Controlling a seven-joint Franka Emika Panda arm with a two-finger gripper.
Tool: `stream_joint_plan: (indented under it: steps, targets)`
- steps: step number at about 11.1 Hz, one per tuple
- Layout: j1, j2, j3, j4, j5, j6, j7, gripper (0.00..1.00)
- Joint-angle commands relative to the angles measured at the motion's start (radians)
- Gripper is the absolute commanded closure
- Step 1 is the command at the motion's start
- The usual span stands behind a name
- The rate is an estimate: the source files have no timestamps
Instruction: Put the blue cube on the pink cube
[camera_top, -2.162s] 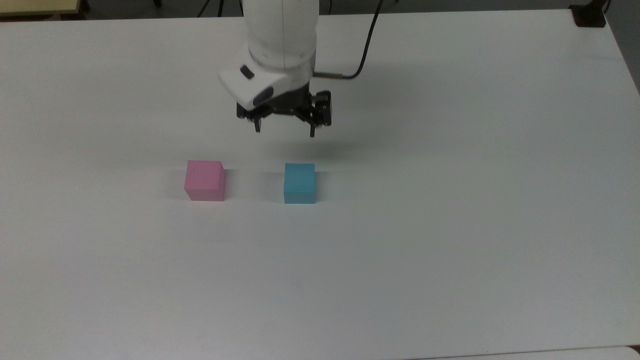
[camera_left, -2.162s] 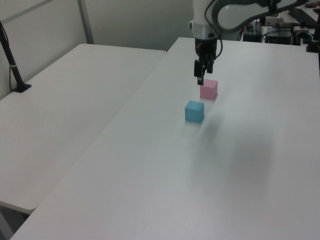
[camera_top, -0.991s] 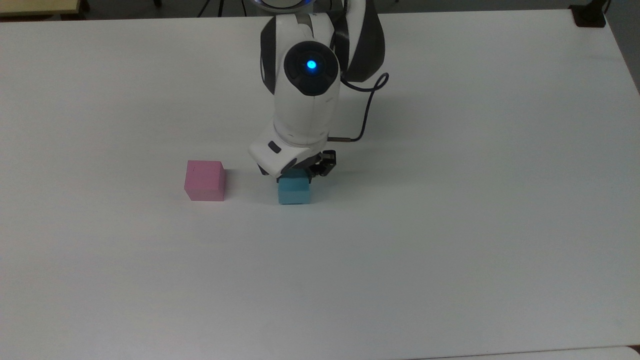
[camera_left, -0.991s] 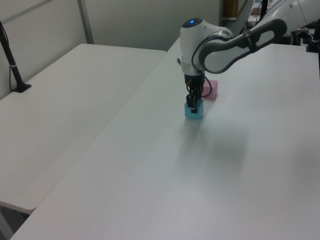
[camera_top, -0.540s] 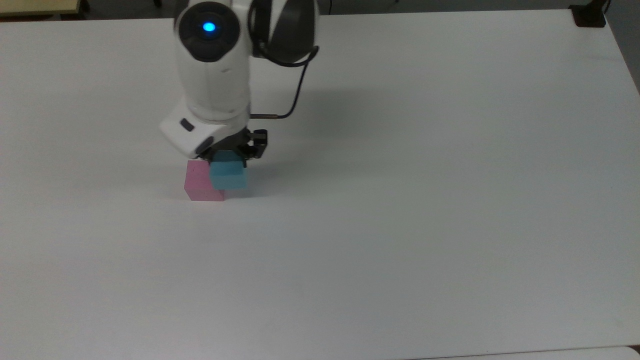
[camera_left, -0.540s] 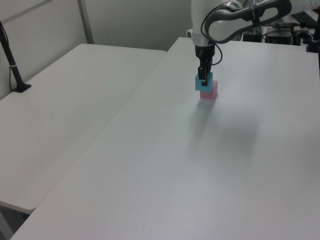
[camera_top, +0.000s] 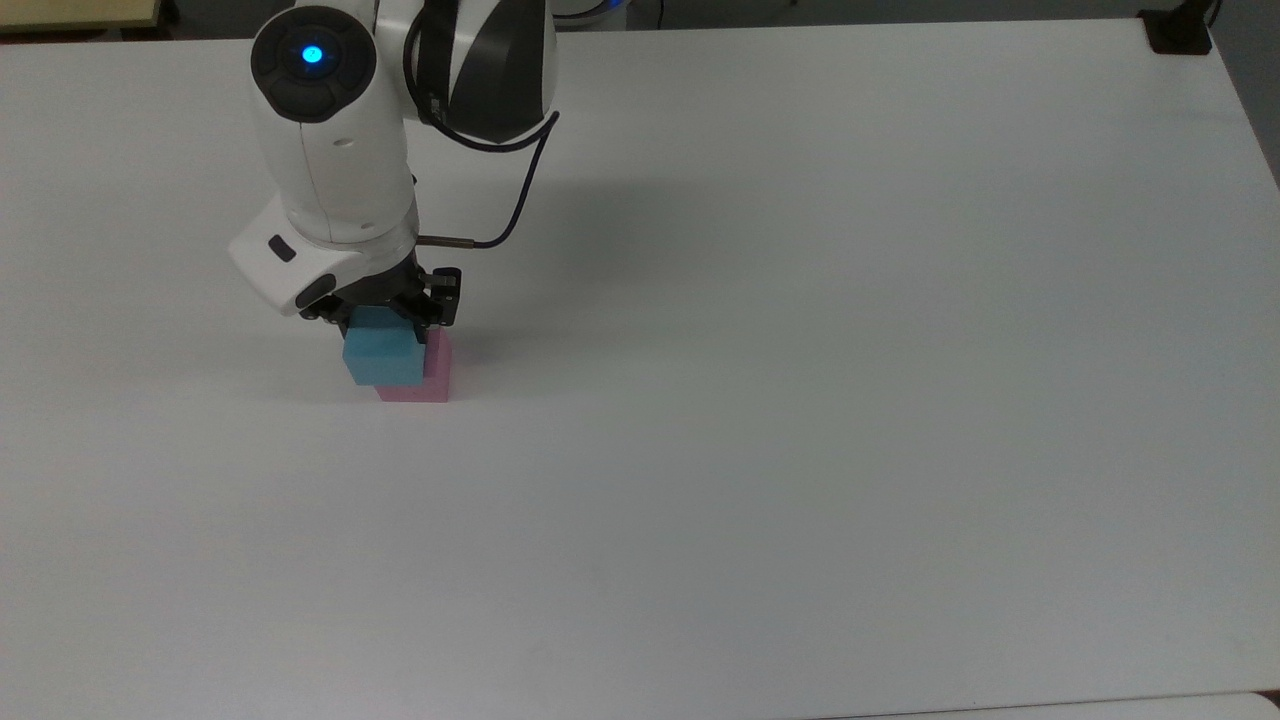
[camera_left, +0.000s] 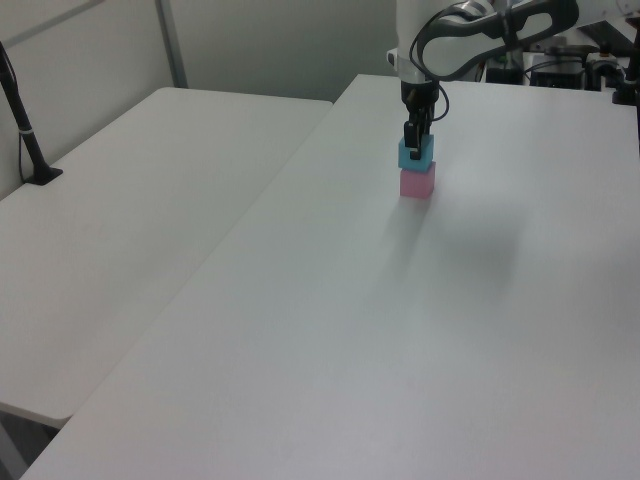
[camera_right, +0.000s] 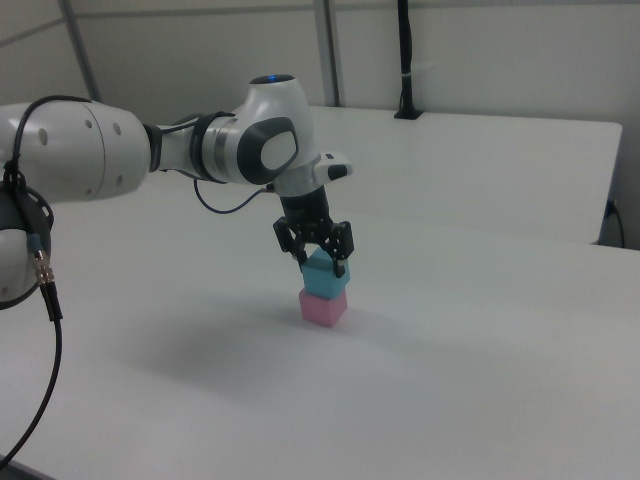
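Observation:
The light-blue cube (camera_top: 382, 357) sits directly over the pink cube (camera_top: 438, 372), which shows as a strip at its right in the top view. In the right view the blue cube (camera_right: 325, 276) is stacked on the pink cube (camera_right: 323, 308), their faces meeting or nearly so. My gripper (camera_right: 320, 265) reaches straight down from above, its black fingers opening at the blue cube's sides. The left view shows the same stack: blue cube (camera_left: 418, 153) over pink cube (camera_left: 417, 184), with the gripper (camera_left: 413, 149) opening around the upper one.
The white table (camera_top: 800, 450) stretches wide around the stack. A second white table (camera_left: 120, 220) adjoins it at the left view's left, with a black post (camera_left: 24, 125) on it. A black cable (camera_top: 510, 215) loops from the wrist.
The gripper closed on the blue cube, lifted it and carried it toward the top view's left; it has now come down over the pink cube.

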Motion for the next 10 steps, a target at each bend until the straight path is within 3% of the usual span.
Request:
stream_joint_plan:
  steps: [1, 3, 6, 10]
  targets:
    - [0.012, -0.033, -0.007, -0.025, -0.002, -0.007, -0.002, 0.0]
    - [0.018, -0.091, -0.007, -0.025, 0.009, -0.073, 0.016, 0.0]
    - [0.087, -0.18, 0.001, -0.026, 0.006, -0.145, 0.253, 0.0]
    - [0.162, -0.29, -0.004, -0.026, 0.019, -0.29, 0.275, 0.0]
